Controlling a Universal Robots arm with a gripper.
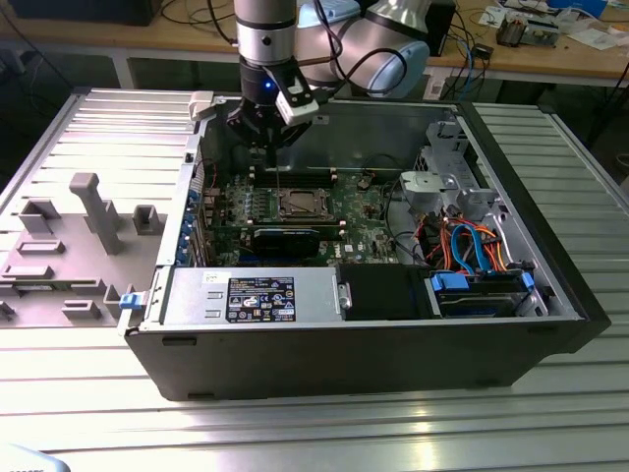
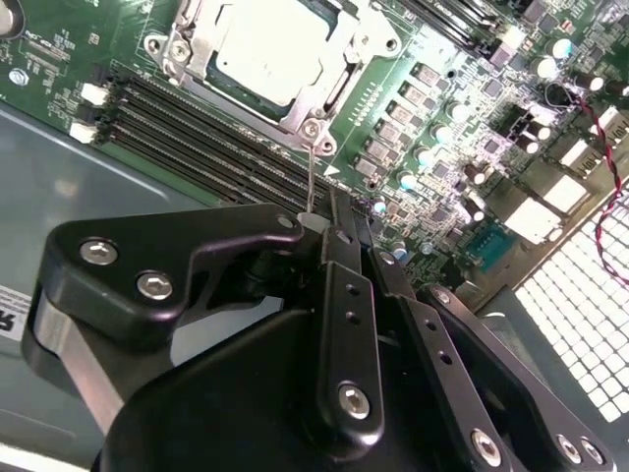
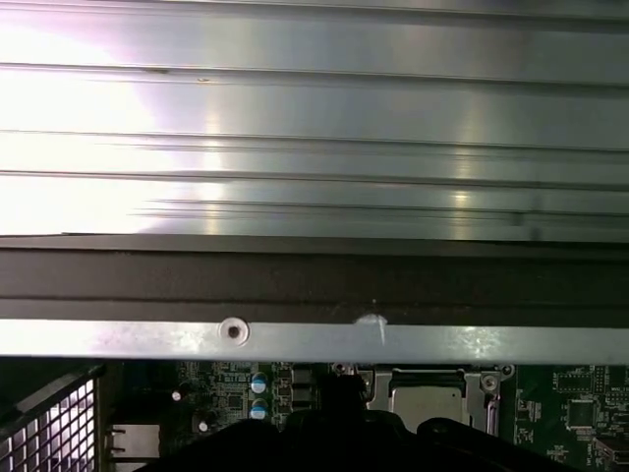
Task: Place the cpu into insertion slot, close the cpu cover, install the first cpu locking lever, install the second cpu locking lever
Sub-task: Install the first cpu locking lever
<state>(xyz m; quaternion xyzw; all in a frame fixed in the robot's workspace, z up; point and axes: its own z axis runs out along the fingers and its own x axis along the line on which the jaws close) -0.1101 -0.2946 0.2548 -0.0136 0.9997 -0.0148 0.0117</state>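
Gripping a thin wire locking lever (image 2: 313,177) between my closed gripper (image 2: 329,221) fingers, I judge the first lever install is in hand. One cpu (image 2: 270,44) sits in its socket under one closed cpu cover (image 2: 295,113). Next calls for hooking the lever down.
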